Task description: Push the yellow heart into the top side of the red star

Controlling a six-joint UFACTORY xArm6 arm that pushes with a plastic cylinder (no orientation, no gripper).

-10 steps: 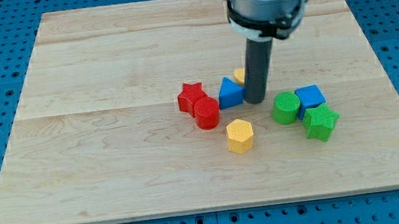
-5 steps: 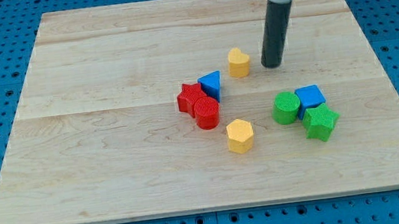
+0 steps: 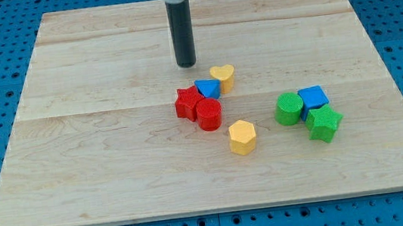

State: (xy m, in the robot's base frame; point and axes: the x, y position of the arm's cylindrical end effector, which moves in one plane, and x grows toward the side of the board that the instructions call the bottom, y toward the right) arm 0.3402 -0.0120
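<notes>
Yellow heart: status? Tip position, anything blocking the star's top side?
My tip on the board, up-left of the yellow heart, not touching. Heart rests against the blue triangle. Triangle sits at the red star's upper right, partly in the way.

The light is bright and even; the counter is sharp, with only small soft shadows under blocks.

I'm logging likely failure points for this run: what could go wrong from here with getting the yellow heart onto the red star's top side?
The blue triangle sits wedged between the yellow heart and the red star, so a push would likely shove it along and shift the star. My tip stands apart, to the upper left of the heart, probably needing to circle around it. The red cylinder touching the star could get dragged too.
</notes>
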